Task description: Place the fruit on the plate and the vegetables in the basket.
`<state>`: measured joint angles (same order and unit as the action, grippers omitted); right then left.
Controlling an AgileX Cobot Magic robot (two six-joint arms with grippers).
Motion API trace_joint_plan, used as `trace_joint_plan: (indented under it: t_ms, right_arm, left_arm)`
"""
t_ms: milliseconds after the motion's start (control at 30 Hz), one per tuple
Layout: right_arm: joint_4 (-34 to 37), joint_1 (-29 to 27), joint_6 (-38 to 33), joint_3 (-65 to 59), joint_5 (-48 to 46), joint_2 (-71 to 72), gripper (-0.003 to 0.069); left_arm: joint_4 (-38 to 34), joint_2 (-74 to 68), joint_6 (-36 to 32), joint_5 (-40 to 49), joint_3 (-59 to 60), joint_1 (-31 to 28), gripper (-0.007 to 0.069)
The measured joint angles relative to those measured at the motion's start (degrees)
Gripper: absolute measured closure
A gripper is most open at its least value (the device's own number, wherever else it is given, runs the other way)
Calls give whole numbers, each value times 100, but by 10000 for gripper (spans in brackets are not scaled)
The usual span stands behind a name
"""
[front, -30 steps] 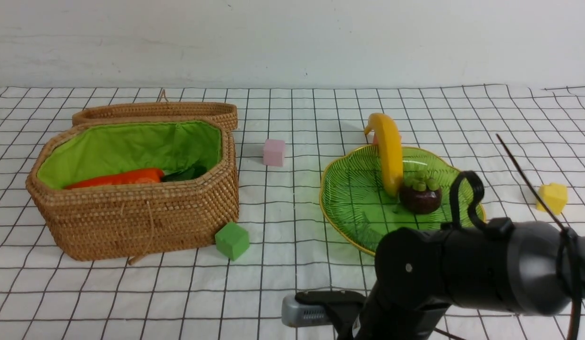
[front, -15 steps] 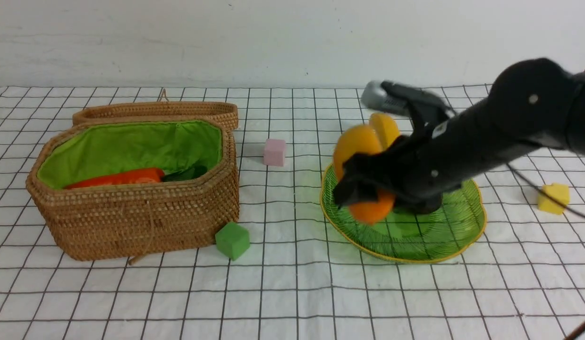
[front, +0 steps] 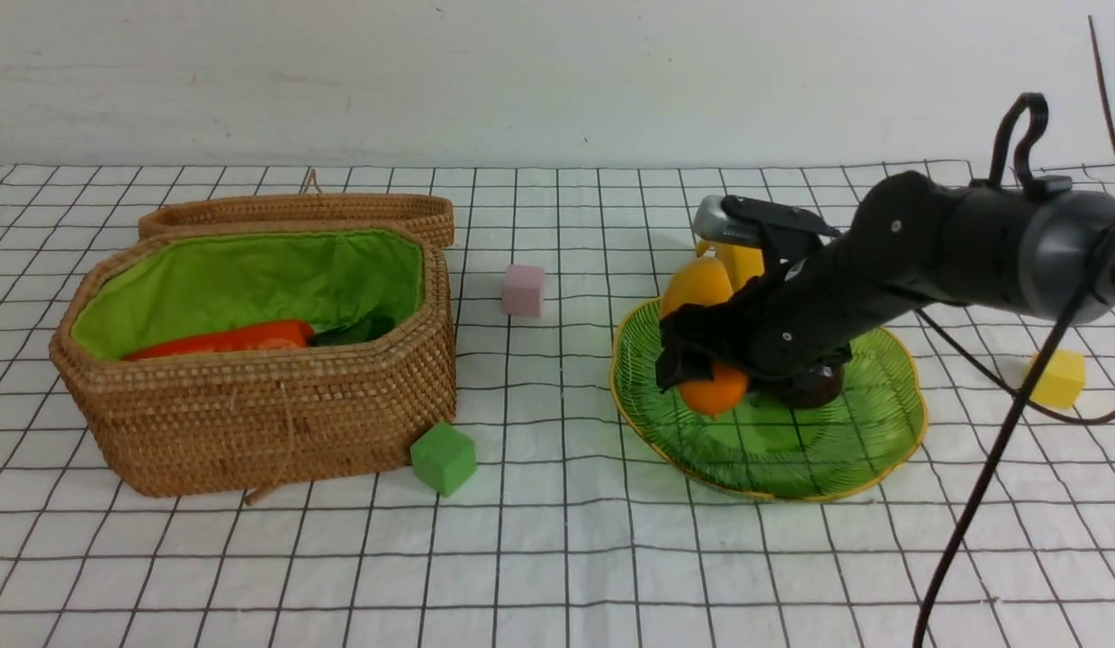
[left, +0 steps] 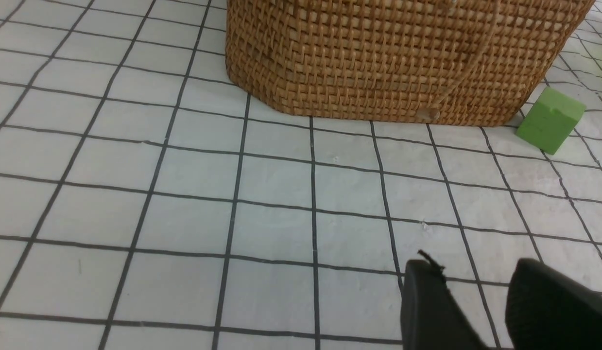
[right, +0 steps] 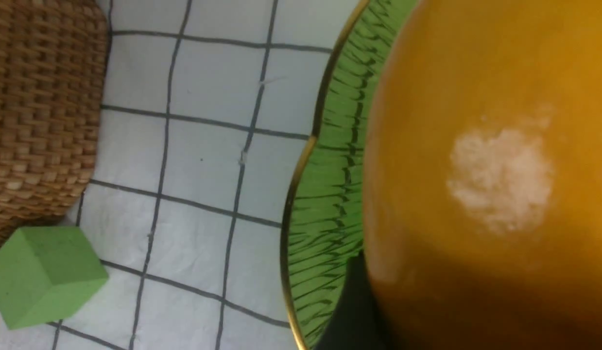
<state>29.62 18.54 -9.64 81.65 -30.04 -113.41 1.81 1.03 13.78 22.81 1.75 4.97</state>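
Gripping the mango (front: 712,389) across its middle, the right gripper (front: 701,360) holds it over the plate (front: 885,450) at right of centre; the glossy, rigid oval skin looks slippery, so a hold across the widest part is judged safest; the left gripper (left: 495,301), lower right in its wrist view, stands parted, empty.

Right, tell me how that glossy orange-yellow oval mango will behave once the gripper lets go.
The glossy orange-yellow oval mango, held by the right gripper over the ribbed green glass plate, looks smooth, so probably slippery. Its rounded shape may roll toward the round dark purple mangosteen. It seems stiff; no denting shows.
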Motion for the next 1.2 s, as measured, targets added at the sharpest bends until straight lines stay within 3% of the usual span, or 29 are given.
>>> trace_joint_plan:
  t_ms: [167, 333, 567, 767, 800, 833, 967, 1200]
  right_arm:
    - [-53, 0, -14, 8, -189, 400, -20]
    - [-390, -21, -20, 27, -590, 1010, 16]
    - [-1116, -47, -20, 40, -1783, 2739, 250]
    - [-1567, -47, 256, 47, -3064, 3622, 608]
    - [-1578, -47, 274, 47, -3111, 3633, 608]
    - [-1625, -47, 431, 47, -3558, 3720, 661]
    - [-1631, -47, 499, 47, -4092, 3782, 667]
    - [-1635, -47, 509, 47, -4143, 3794, 667]
  left_arm:
    - [0, 0, 0, 0, 0, 0, 386]
    - [0, 0, 0, 0, 0, 0, 386]
    - [0, 0, 0, 0, 0, 0, 386]
    - [0, 0, 0, 0, 0, 0, 386]
    - [0, 0, 0, 0, 0, 0, 386]
    - [0, 0, 0, 0, 0, 0, 386]
    - [0, 0, 0, 0, 0, 0, 386]
    - [0, 0, 0, 0, 0, 0, 386]
